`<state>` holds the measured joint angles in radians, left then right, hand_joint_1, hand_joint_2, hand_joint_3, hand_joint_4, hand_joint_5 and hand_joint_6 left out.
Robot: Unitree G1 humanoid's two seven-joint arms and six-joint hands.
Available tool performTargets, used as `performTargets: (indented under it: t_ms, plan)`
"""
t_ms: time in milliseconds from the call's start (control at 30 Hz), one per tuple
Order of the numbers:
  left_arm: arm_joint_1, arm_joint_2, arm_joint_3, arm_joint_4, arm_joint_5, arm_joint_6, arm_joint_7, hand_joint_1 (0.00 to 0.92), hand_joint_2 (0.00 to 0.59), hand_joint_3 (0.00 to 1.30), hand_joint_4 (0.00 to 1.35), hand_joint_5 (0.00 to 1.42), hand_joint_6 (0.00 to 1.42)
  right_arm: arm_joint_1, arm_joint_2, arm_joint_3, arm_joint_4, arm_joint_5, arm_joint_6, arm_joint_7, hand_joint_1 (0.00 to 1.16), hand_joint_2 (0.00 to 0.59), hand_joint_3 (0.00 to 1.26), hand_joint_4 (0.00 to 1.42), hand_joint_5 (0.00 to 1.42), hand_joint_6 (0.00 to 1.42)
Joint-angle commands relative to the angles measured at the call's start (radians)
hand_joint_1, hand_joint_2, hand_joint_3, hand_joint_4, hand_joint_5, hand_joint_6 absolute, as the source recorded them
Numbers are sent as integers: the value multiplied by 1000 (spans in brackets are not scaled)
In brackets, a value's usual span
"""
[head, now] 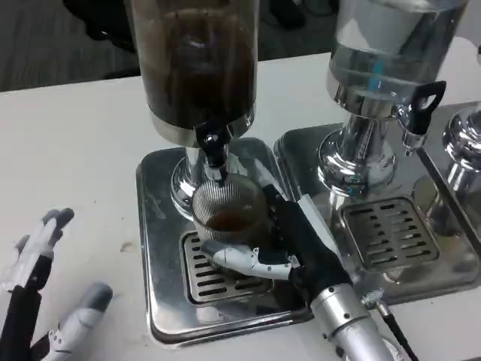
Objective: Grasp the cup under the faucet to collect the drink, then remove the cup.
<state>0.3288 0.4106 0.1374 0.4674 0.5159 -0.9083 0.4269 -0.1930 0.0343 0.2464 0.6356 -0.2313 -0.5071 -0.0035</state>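
Mid-fill here, right hand closing around the ribbed clear plastic cup parked under the dark-drink dispenser's black faucet over the steel drip tray, left hand idle with fingers spread, so next up probably lifting out level.

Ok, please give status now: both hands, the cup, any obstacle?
Right hand closing on cup under dark dispenser's faucet. Left hand open, above table. Some drink in cup. No obstacle seen.
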Motion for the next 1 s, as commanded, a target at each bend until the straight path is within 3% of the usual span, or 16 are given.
performTargets:
  t_ms: [33, 433, 700, 1000]
  plan:
    - [15, 6, 3, -18, -12, 12, 2, 0, 183, 94, 0, 116, 0, 1, 13, 13, 43, -14, 5, -10, 983, 173, 163, 311, 292, 434]
    - [10, 15, 5, -24, -28, 20, -10, 0, 184, 108, 0, 126, 0, -20, 27, 9, 77, -48, -37, -115, 1069, 189, 418, 518, 470, 600]
    - [11, 17, -2, -32, -36, 23, -23, 0, 184, 114, 0, 134, 0, -15, 34, 2, 67, -79, -58, -216, 1135, 145, 594, 642, 662, 834]
    - [6, 5, -10, -34, -42, 30, -30, 0, 184, 115, 0, 137, 0, -7, 35, -2, 51, -89, -63, -255, 1127, 110, 694, 755, 794, 1023]
